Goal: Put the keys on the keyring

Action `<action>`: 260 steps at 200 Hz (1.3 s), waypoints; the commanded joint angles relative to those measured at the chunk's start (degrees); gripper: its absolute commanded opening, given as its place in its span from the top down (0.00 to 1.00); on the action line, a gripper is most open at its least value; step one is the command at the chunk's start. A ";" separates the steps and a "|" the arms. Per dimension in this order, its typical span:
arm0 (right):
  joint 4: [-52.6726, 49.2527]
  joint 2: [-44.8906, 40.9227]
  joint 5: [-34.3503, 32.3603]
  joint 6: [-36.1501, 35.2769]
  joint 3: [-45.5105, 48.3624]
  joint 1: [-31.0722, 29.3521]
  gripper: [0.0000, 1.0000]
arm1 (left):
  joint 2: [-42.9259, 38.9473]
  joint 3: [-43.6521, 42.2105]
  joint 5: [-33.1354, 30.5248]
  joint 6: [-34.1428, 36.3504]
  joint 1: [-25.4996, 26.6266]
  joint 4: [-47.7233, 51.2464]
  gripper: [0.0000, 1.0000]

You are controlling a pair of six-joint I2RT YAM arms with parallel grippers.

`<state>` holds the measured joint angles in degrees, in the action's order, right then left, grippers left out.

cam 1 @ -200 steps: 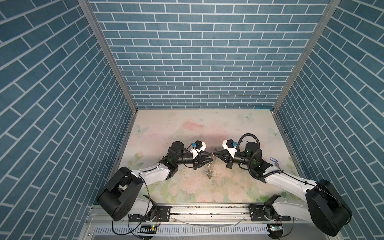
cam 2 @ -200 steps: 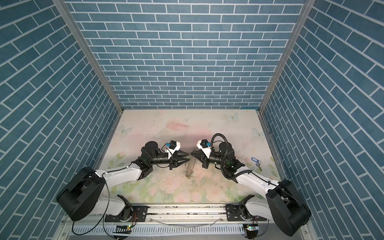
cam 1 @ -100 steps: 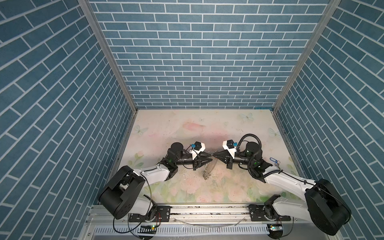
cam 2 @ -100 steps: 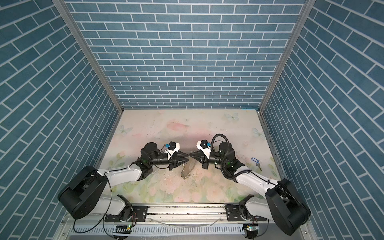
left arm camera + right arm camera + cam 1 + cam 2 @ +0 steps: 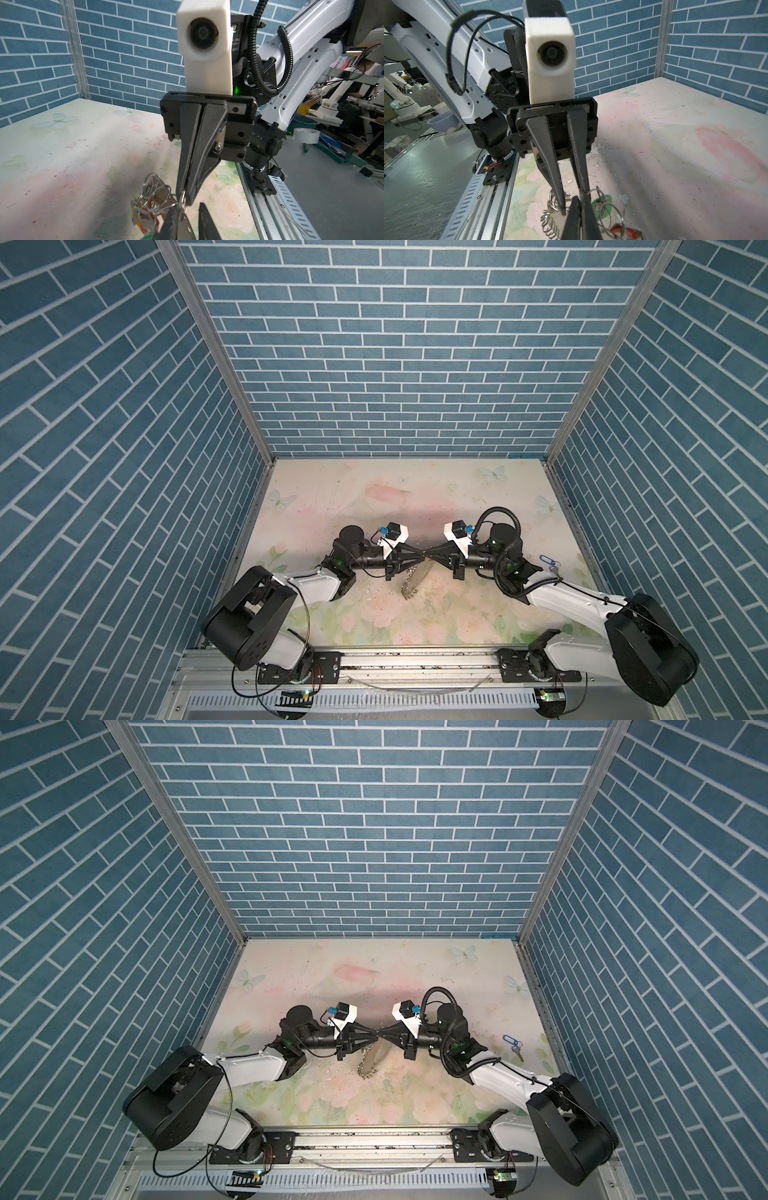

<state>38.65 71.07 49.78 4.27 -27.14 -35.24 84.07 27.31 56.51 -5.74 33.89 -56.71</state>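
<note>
Hanging: one keyring (image 5: 413, 587); well apart, one key (image 5: 512, 1043)

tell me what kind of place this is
Probably a robotics lab test cell: two arms on a rail, brick-print walls around a floral table, cluttered benches beyond.

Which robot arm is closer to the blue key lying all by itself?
Right. The right arm bends just beside the blue key. The left arm is on the other side, beyond the keyring held in the middle.
</note>
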 commanded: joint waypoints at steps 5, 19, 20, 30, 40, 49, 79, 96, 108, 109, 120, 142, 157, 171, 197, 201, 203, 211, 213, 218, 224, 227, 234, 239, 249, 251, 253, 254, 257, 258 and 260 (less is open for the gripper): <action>4.53 0.29 1.99 0.97 -0.29 -0.38 1.00 | 1.34 0.11 2.50 -1.68 -0.31 -2.99 0.82; 4.70 0.64 2.15 1.25 -0.54 -0.44 1.00 | 1.40 0.29 3.03 -1.83 -0.31 -2.84 0.84; 4.78 0.64 2.16 1.26 -0.55 -0.44 1.00 | 1.38 0.33 3.06 -1.82 -0.31 -2.82 0.84; 5.02 0.89 2.16 1.39 -0.55 -0.61 1.00 | 1.42 0.40 3.12 -1.65 -0.31 -2.35 0.85; 5.03 1.08 2.08 1.35 -0.53 -0.67 1.00 | 1.44 0.50 3.12 -1.52 -0.31 -2.01 0.86; 5.08 1.39 2.16 1.35 -0.59 -0.74 1.00 | 1.43 0.56 3.07 -1.57 -0.27 -2.07 0.87; 5.04 1.89 2.60 1.44 -0.81 -1.14 1.00 | 1.36 0.57 2.81 -1.65 -0.31 -2.13 0.90; 4.79 2.04 2.87 1.41 -0.92 -1.23 1.00 | 1.31 0.60 2.73 -1.65 -0.31 -2.12 0.93; 4.52 2.18 2.96 1.35 -1.12 -1.21 1.00 | 1.18 0.68 2.75 -1.65 -0.31 -1.96 0.96; 4.51 2.16 3.00 1.40 -1.14 -1.22 1.00 | 1.18 0.66 2.74 -1.65 -0.31 -1.98 0.96; 4.26 2.30 3.04 1.35 -1.23 -1.27 1.00 | 1.01 0.64 2.41 -1.65 -0.31 -1.73 0.97; 3.69 2.58 2.89 1.10 -1.41 -1.32 1.00 | 0.49 0.62 1.77 -1.65 -0.25 -1.58 1.00; 2.14 2.46 2.36 0.48 -1.82 -1.32 1.00 | -0.12 0.43 1.07 -1.55 -0.31 -1.21 1.00; -0.84 1.61 0.94 -1.06 -2.17 -1.25 1.00 | -1.30 0.32 -0.32 -0.60 -0.29 0.61 1.00; -12.34 -1.45 -3.41 -6.20 -4.06 -0.99 0.90 | -5.49 2.14 -3.74 5.39 -0.31 14.39 1.00; -14.30 -1.88 -4.11 -6.80 -4.41 -0.90 0.87 | -6.34 2.80 -4.03 6.93 -0.31 17.53 1.00; -15.21 -2.07 -4.30 -7.04 -4.66 -0.86 0.85 | -6.74 3.07 -4.08 7.93 -0.31 19.69 1.00; -19.35 -2.73 -4.50 -8.12 -5.67 -0.46 0.80 | -8.48 4.91 -4.67 12.75 -0.31 28.74 1.00; -20.42 -2.83 -4.47 -8.49 -5.85 -0.38 0.79 | -8.84 5.40 -4.79 14.17 -0.31 31.48 1.00; -22.99 -3.20 -4.42 -9.60 -6.66 -0.35 0.77 | -9.73 6.77 -5.82 16.89 -0.27 36.99 1.00; -25.77 -3.61 -4.58 -11.31 -7.46 -0.36 0.76 | -10.53 8.24 -7.01 19.75 -0.23 41.97 1.00; -26.98 -3.87 -4.60 -12.00 -7.71 -0.33 0.75 | -10.85 8.70 -7.70 20.68 -0.23 43.73 1.00; -28.81 -4.42 -4.68 -13.12 -8.23 -0.35 0.75 | -11.28 9.29 -8.25 21.25 -0.23 44.82 1.00; -29.73 -4.86 -4.90 -13.84 -8.44 -0.35 0.75 | -11.36 9.49 -8.19 21.36 -0.23 45.00 1.00; -30.57 -5.94 -5.24 -14.69 -8.62 -0.35 0.75 | -11.23 10.59 -7.78 23.08 -0.23 47.61 1.00; -30.63 -6.12 -5.29 -14.83 -8.63 -0.35 0.75 | -11.22 10.86 -7.81 23.23 -0.23 47.85 1.00; -30.67 -6.27 -5.37 -14.91 -8.64 -0.35 0.75 | -11.17 11.06 -7.84 23.47 -0.23 48.34 1.00; -30.66 -6.33 -5.38 -14.95 -8.64 -0.35 0.75 | -11.15 11.17 -7.83 23.57 -0.23 48.61 1.00; -30.66 -6.59 -5.30 -15.07 -8.71 -0.35 0.75 | -11.01 11.51 -7.85 23.80 -0.23 49.27 1.00; -30.70 -6.66 -5.31 -15.08 -8.76 -0.35 0.75 | -10.93 11.61 -7.84 23.86 -0.23 49.43 1.00; -30.69 -6.78 -5.15 -15.08 -8.80 -0.40 0.75 | -10.88 11.80 -7.87 23.98 -0.23 49.72 1.00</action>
<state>15.33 66.81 45.89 -4.54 -33.63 -35.83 73.41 36.25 49.54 10.61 33.52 -19.05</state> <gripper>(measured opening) 0.253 0.052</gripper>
